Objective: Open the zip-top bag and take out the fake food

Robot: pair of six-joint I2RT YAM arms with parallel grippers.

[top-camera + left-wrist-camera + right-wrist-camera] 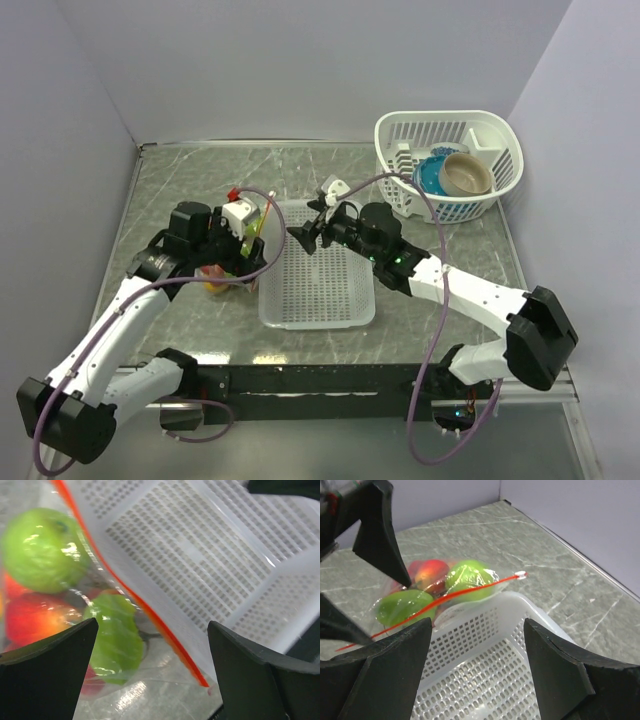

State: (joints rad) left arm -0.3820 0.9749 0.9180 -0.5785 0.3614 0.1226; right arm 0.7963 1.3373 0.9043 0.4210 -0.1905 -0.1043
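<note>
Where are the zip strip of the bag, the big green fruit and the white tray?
zip strip [161, 629], left wrist view, middle of the orange-red line.
green fruit [42, 550], left wrist view, centre of its round skin.
white tray [318, 290], top view, bare slotted floor.

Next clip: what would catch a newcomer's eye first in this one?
The glossy green and red fake food in the clear zip-top bag lies against the white slotted tray's left side, with the bag's orange-red zip strip across the rim. The left gripper and right gripper both face it, jaws wide open. At the far right, a white basket holds a blue bowl and a beige bowl.
</note>
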